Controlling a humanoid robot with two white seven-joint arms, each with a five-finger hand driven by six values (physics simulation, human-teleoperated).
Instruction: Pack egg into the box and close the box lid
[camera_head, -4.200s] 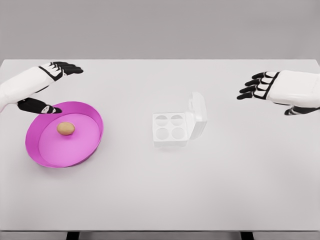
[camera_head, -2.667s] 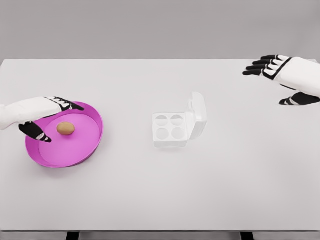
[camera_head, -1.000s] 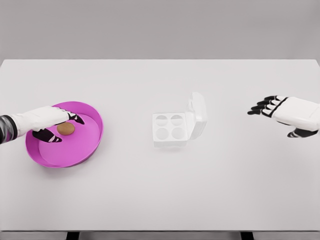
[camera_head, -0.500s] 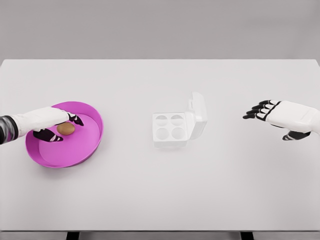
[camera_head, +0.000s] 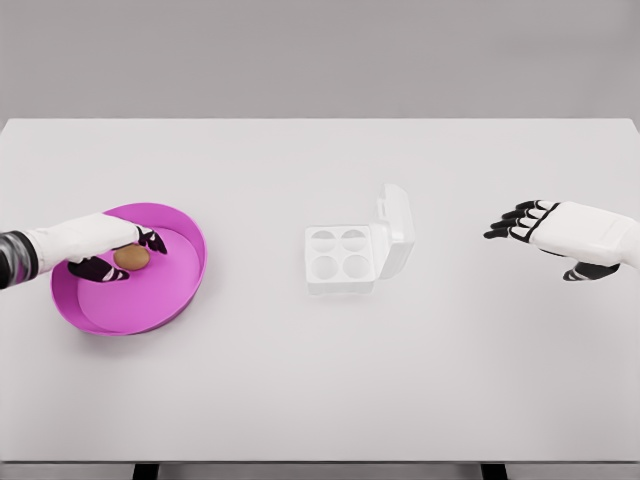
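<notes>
White arms — black fingers (camera_head: 505, 222)

Smooth, matt surfaces in a rendered tabletop scene.

The table (camera_head: 320, 380) is a plain pale grey with a flat, unshiny finish. Left of the box (camera_head: 356, 248), the pink tray (camera_head: 185, 285) looks like smooth plastic with a soft sheen along its rim, and the egg (camera_head: 131, 257) in it is matt tan-brown. The box itself looks like matt white moulded plastic or foam. The left hand (camera_head: 100, 240) and right hand (camera_head: 560, 228) have smooth white shells with black, matt-looking fingers (camera_head: 505, 222).
</notes>
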